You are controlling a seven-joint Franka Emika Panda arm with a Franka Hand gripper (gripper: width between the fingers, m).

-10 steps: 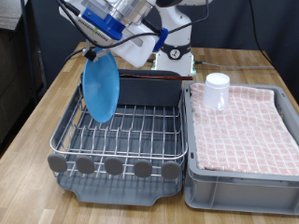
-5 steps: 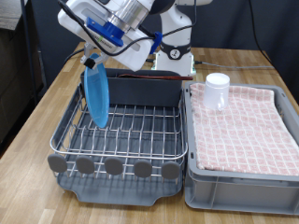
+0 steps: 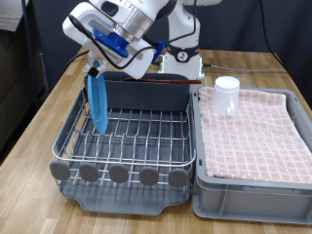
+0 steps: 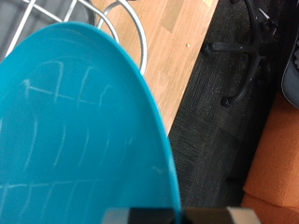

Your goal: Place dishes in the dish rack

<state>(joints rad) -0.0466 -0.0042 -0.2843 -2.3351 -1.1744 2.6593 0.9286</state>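
The light-blue plate [image 3: 97, 101] is being lowered on edge into the silver wire dish rack [image 3: 136, 141], near the rack's left side in the exterior view. My gripper [image 3: 96, 68] is right above it and shut on the plate's upper rim. In the wrist view the plate [image 4: 79, 131] fills most of the picture, with rack wires [image 4: 126, 14] behind it. The small white cup [image 3: 226, 94] stands upside down on the pink checkered cloth [image 3: 255, 132] at the exterior view's right. The wooden spoon lies along the top of the rack's dark grey trough.
The rack's tall dark grey trough [image 3: 151, 91] runs along its far edge. The grey bin [image 3: 253, 190] holding the cloth stands right of the rack. The wooden table [image 3: 39, 127] has bare room at the left. A black office chair base [image 4: 245, 51] shows on the floor.
The plate has turned from facing the camera to edge-on and come down toward the rack's left side. The arm has moved lower with it.
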